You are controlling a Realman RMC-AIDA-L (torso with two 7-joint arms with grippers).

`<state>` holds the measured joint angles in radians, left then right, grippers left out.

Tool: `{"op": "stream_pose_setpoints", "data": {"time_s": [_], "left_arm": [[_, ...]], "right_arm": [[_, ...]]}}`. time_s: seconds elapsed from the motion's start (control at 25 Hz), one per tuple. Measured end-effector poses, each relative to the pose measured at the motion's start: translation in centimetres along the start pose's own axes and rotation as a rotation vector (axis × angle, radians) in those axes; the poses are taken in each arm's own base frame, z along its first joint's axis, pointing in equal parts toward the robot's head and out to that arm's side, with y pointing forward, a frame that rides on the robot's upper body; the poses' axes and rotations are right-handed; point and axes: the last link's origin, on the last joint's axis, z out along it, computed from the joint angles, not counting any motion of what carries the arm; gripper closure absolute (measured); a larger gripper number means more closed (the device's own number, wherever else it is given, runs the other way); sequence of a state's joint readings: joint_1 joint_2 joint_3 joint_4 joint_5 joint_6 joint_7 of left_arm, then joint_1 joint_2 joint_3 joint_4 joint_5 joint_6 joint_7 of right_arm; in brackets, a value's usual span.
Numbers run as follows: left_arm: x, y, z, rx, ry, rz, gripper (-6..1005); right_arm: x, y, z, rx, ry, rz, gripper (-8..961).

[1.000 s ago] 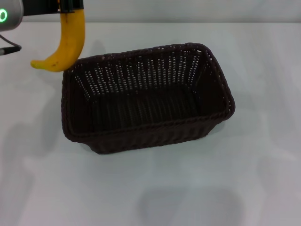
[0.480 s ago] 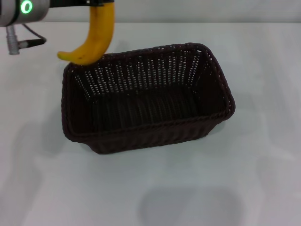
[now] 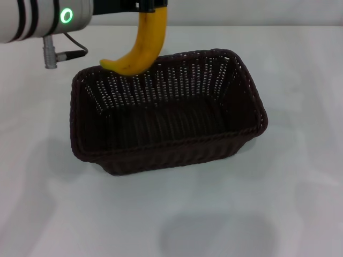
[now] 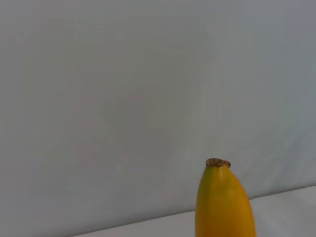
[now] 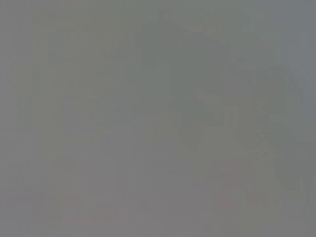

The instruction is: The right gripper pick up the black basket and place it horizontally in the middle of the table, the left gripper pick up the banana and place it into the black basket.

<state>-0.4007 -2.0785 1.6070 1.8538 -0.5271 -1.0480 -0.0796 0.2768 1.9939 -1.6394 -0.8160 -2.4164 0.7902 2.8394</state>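
Note:
The black basket (image 3: 166, 110) lies lengthwise in the middle of the white table (image 3: 300, 187), open side up and empty. My left gripper (image 3: 153, 6) is at the top edge of the head view, shut on the upper end of the yellow banana (image 3: 140, 45). The banana hangs down with its curved lower tip over the basket's far rim, above the inside. In the left wrist view only the banana's end (image 4: 223, 200) shows against a plain grey wall. The right gripper is out of view.
The left arm's white and black wrist with a green ring light (image 3: 66, 15) and a cable plug (image 3: 51, 53) reaches in over the table's far left corner. The right wrist view shows only plain grey.
My left gripper has carried the banana to the right, from beyond the basket's far left corner to above its far rim.

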Motion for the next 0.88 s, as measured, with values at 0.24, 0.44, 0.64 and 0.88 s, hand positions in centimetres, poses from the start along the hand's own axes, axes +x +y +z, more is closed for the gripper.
{"op": "stream_pose_setpoints", "data": {"time_s": [0.24, 0.44, 0.64, 0.88], "left_arm": [[-0.4, 1.0, 0.2, -0.044, -0.013, 0.011, 512], [-0.6, 1.5, 0.0, -0.104, -0.019, -0.002, 510], [-0.9, 1.3, -0.2, -0.11, -0.01, -0.02, 509], [-1.0, 1.1, -0.3, -0.114, -0.006, -0.028, 414]], "right_arm": [[0.2, 0.1, -0.3, -0.003, 0.001, -0.002, 129], [0.3, 0.0, -0.5, -0.002, 0.005, -0.003, 129], [0.4, 0.2, -0.6, -0.011, 0.008, -0.004, 129], [0.3, 0.2, -0.8, -0.01, 0.003, -0.002, 129]]}}
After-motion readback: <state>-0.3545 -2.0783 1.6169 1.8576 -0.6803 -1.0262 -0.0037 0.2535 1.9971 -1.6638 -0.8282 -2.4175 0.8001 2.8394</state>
